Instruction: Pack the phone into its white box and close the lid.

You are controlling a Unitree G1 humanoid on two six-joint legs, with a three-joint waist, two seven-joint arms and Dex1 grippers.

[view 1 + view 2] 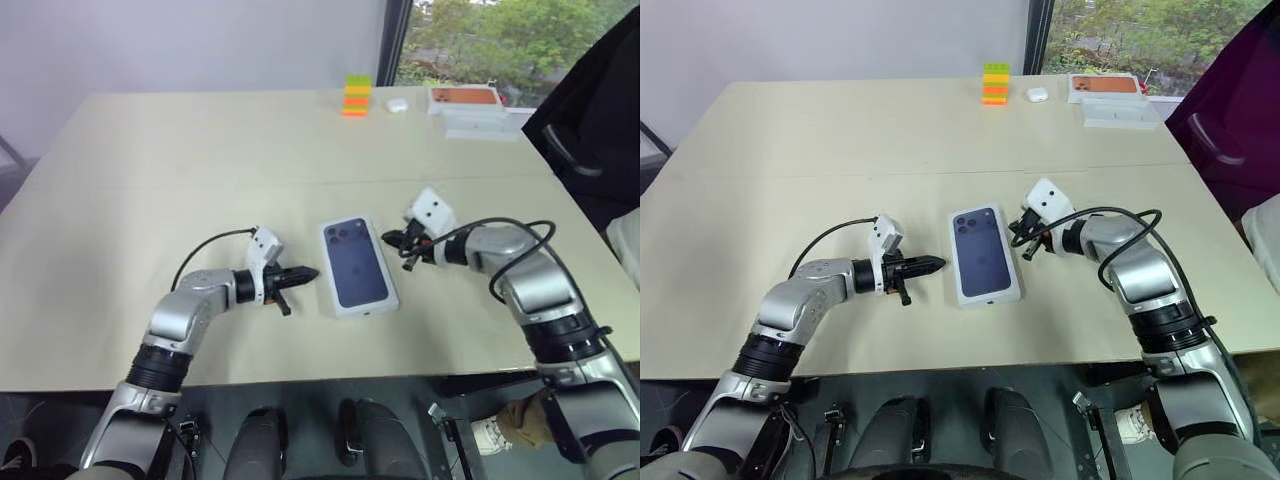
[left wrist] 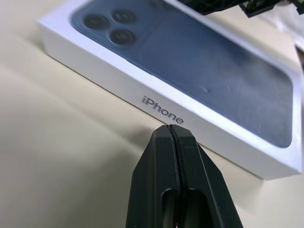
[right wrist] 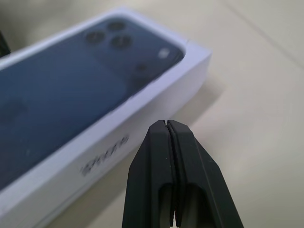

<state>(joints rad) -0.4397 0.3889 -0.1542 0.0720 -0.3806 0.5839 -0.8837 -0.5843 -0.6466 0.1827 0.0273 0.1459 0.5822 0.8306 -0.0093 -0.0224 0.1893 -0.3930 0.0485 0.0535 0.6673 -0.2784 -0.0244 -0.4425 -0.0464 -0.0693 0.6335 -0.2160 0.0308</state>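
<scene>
So the lid (image 1: pixel 358 264) is on and sitting flat on the table (image 1: pixel 200 160), printed phone picture facing up with the camera cluster at the far end, and it covers the white box underneath, so I can't see the tray or the phone itself at all, can't tell from here what's inside. The left gripper (image 1: pixel 306 272) has its two black fingers pressed completely together with nothing between them, and it's pointing at the long side of the lid, tip just beside that side wall where the "iPhone" lettering is, close but with a sliver of table between, not touching as far as I can see. The right gripper (image 1: pixel 392 238) is pinched shut too, empty, and sits just off the opposite long side near the camera-end corner, aimed in toward it. So the closed box lies right between the two claw tips. Well beyond both claws, at the far edge of the table by the window, there's a stack of coloured blocks (image 1: pixel 356 96), a small white earbud case (image 1: pixel 397 104), an orange-topped box (image 1: pixel 465 97) and a white insert (image 1: pixel 482 122) just in front of it.
</scene>
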